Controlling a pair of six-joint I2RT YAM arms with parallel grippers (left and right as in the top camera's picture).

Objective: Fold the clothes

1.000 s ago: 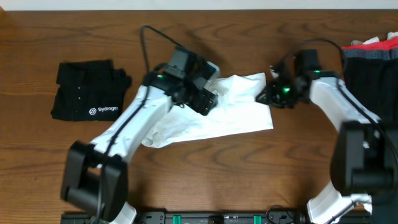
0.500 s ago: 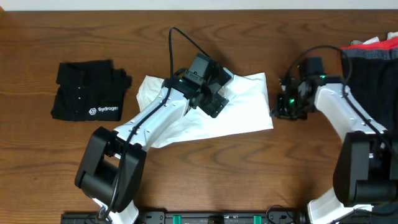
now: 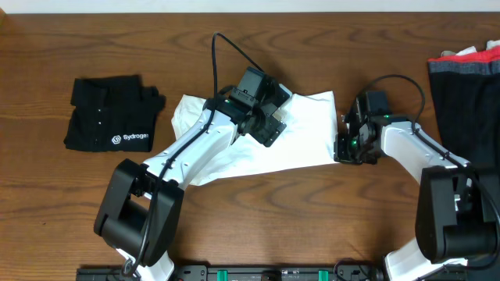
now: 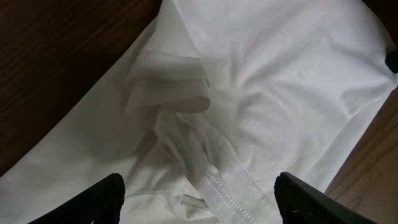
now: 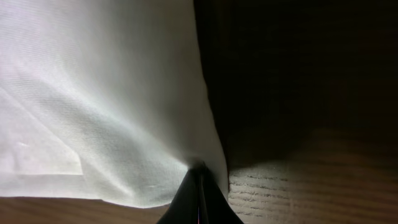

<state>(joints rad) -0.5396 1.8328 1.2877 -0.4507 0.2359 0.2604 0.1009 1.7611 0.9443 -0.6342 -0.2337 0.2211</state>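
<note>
- The shirt [image 3: 308,140] is white. It lies half spread on the table [image 3: 258,226], under both sets of fingers.
- The right gripper [image 5: 199,190] is pinched tight on the shirt's edge. The cloth puckers in toward the tips, so it is really caught.
- I think it holds the edge there so it can pull that side flat or lift it over for a fold.
- On one side of those tips is bare dark wood. On the other side it is all white cloth.
- The left gripper [image 4: 199,202] is spread wide and holds nothing. It hangs over a bunched-up lump of shirt, with a stitched hem right between its fingers [image 4: 99,199].
- I think it is wide so it can drop around that lump and grab it.
- The lump looks like a sleeve folded in on itself, but I cannot be sure.
- Far out past the left fingers lies a black shirt [image 3: 109,117], already folded.
- Out past the right fingers sits a heap [image 3: 469,74] of other clothes, likely waiting.
</note>
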